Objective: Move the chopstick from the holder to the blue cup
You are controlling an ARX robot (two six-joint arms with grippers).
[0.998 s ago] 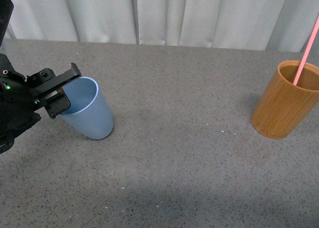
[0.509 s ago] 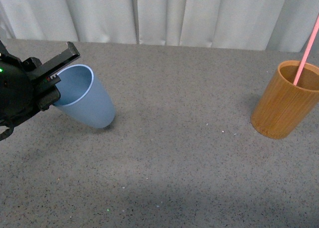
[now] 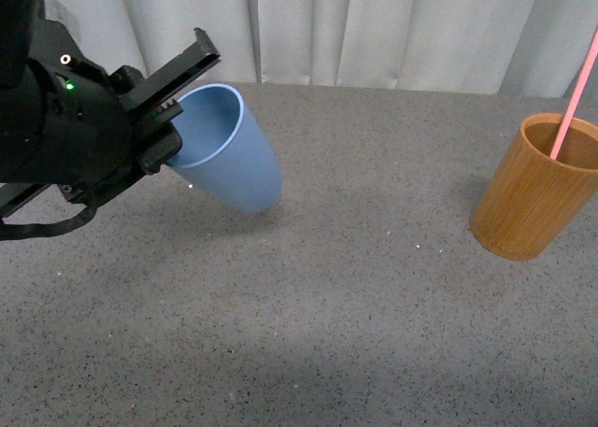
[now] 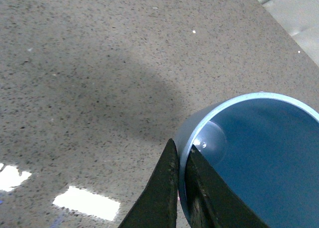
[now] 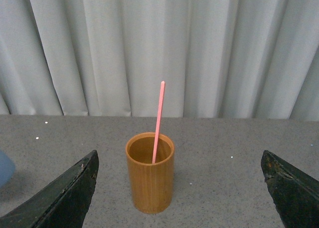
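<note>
My left gripper is shut on the rim of the blue cup and holds it tilted above the table at the left. In the left wrist view the jaws pinch the cup's wall, one inside and one outside. The orange-brown holder stands upright at the right with the pink chopstick leaning in it. In the right wrist view the holder with the chopstick stands ahead between the wide-open fingers of my right gripper. The right gripper does not show in the front view.
A grey speckled table carries everything. White curtains hang along its far edge. A sliver of the blue cup shows at the edge of the right wrist view.
My left gripper has lifted the blue cup off the table and carried it up and to the right, tilting it further. The holder and chopstick have not moved.
</note>
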